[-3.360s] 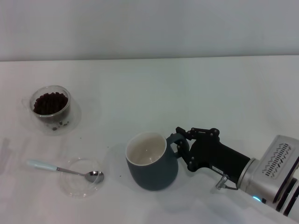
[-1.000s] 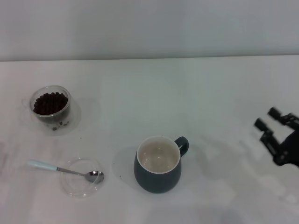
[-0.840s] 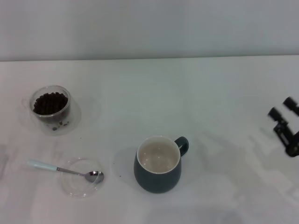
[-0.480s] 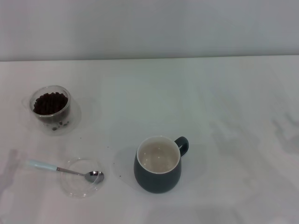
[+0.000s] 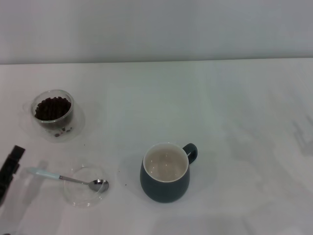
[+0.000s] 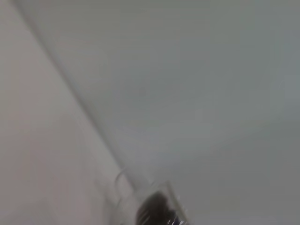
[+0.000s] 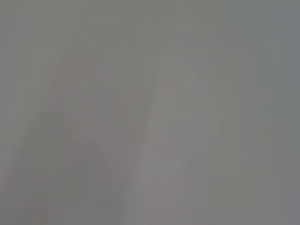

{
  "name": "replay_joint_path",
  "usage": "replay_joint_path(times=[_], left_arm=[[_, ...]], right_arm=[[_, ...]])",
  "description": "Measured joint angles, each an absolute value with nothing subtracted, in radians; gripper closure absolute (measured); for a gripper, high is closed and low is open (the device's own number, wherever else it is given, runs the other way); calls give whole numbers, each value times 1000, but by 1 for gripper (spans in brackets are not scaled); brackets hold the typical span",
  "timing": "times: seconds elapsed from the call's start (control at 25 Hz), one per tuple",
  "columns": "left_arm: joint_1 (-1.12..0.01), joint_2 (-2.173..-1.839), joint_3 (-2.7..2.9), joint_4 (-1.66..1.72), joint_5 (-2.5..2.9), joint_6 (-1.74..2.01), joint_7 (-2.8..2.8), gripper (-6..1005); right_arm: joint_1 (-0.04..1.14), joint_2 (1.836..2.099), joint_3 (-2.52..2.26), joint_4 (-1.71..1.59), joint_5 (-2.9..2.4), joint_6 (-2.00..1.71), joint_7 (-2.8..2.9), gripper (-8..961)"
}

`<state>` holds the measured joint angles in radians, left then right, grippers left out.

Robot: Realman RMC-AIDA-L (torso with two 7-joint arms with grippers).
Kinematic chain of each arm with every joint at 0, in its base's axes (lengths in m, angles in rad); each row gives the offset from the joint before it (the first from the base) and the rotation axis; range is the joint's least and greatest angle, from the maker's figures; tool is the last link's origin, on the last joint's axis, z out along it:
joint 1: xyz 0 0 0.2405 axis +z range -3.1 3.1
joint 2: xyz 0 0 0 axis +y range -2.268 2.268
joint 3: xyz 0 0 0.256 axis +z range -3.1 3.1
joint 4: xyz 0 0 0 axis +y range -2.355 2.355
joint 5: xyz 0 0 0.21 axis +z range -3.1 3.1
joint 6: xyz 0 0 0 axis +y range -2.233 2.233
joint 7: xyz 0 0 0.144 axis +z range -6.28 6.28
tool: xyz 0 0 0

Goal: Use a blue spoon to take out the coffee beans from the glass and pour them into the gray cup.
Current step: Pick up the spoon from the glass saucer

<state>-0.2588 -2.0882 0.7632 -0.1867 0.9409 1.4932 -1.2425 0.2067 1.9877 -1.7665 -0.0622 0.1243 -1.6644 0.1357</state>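
A white tabletop [image 5: 234, 98] holds the glass [image 5: 52, 114] of coffee beans [image 5: 51, 107] near its left edge. Nearer the front, the blue spoon [image 5: 67, 178] rests on a clear saucer [image 5: 84, 188], with the gray cup [image 5: 165, 172] toward the middle. The left tool [image 5: 9, 169] shows at the left edge beside the spoon's handle; it is wide open.

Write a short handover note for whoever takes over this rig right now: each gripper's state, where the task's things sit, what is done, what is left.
Left gripper: just entering at the table's left edge, near the pale-blue-handled metal spoon.
Right gripper: out of view.
The spoon's bowl rests on a flat clear saucer.
Dark coffee beans fill the small clear glass, back left.
The dark blue-gray ceramic mug stands upright at centre and looks empty.
Done: nothing scooped.
Left: grasp spoon, scoop, pour.
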Motion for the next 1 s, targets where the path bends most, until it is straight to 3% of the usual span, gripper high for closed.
replay_joint_path(times=[1.0], left_arm=[[-272,-2083,808,-158,1046,1421,-1330,199]], right_arm=[[199,2010,-1774,-64,114,-1700,141,552]])
